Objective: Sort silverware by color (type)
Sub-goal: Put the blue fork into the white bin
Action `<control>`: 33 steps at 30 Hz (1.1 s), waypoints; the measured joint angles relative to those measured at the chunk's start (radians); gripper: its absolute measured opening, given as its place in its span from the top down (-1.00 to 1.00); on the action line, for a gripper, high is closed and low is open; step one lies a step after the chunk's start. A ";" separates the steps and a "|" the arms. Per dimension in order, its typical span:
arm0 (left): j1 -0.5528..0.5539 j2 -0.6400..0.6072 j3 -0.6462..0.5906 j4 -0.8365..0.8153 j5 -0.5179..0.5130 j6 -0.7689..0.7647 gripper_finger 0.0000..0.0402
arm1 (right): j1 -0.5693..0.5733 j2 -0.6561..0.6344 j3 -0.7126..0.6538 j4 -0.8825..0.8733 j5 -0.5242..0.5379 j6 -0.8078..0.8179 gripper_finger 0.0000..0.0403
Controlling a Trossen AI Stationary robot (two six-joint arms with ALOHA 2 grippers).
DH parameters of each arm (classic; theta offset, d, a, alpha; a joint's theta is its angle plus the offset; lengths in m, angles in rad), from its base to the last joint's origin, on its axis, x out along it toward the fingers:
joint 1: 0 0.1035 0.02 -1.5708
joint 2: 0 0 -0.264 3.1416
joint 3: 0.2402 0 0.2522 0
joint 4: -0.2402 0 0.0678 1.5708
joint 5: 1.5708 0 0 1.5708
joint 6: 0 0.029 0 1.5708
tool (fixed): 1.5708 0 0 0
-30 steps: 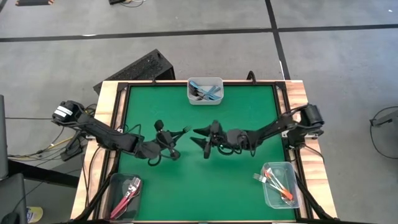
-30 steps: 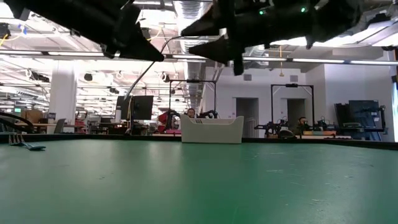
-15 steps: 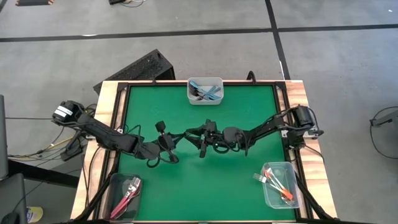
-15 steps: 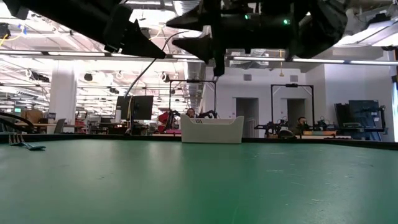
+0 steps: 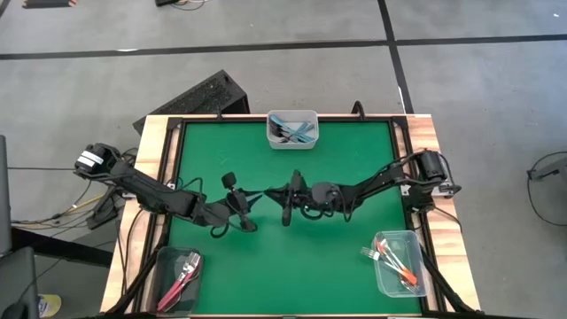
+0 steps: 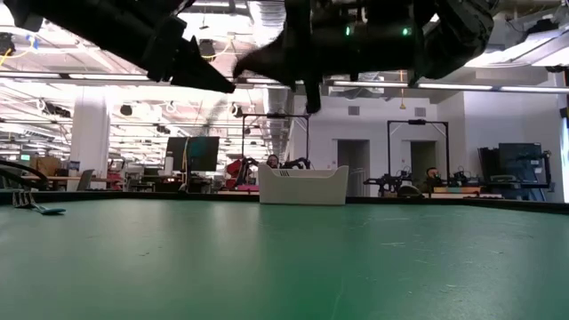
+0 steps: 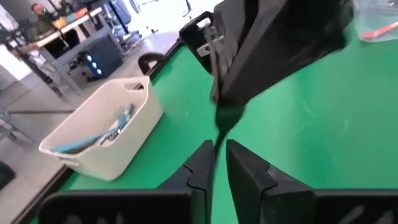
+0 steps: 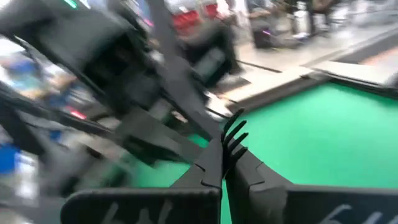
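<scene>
Right gripper has closed on the fork — left gripper alongside.

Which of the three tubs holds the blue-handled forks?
The white tub at the table's far edge, middle. The two clear tubs at the near corners hold red and orange ones.

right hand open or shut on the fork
Shut on the fork: in the right wrist view the right hand has its fingers pressed together, with the tines sticking out just past their tips.
</scene>
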 joint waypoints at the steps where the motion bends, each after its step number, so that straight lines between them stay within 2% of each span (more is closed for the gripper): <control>1: 0.002 -0.001 0.000 -0.017 0.000 -0.016 0.82 | -0.003 0.001 -0.002 -0.018 0.014 -0.014 0.90; 5: 0.012 -0.002 0.000 -0.121 -0.003 -0.111 0.70 | -0.020 -0.036 0.002 -0.139 0.079 -0.093 0.93; 10: 0.013 -0.002 -0.005 -0.258 -0.032 -0.282 0.63 | -0.063 -0.142 0.049 -0.454 0.101 -0.173 0.93; 14: 0.012 -0.002 -0.011 -0.335 -0.027 -0.386 0.62 | -0.104 -0.206 0.154 -0.747 0.133 -0.256 0.94; 19: 0.013 -0.002 -0.011 -0.369 -0.028 -0.446 0.62 | -0.191 -0.208 0.305 -1.085 0.225 -0.351 0.94; 25: 0.013 -0.002 -0.011 -0.395 -0.029 -0.464 0.61 | -0.333 -0.174 0.426 -1.245 0.207 -0.388 0.94; 30: 0.013 -0.002 -0.011 -0.422 -0.032 -0.467 0.61 | -0.447 -0.141 0.443 -1.314 0.100 -0.405 0.94; 33: 0.013 -0.001 -0.011 -0.427 -0.036 -0.474 0.61 | -0.497 -0.100 0.448 -1.284 0.033 -0.386 0.94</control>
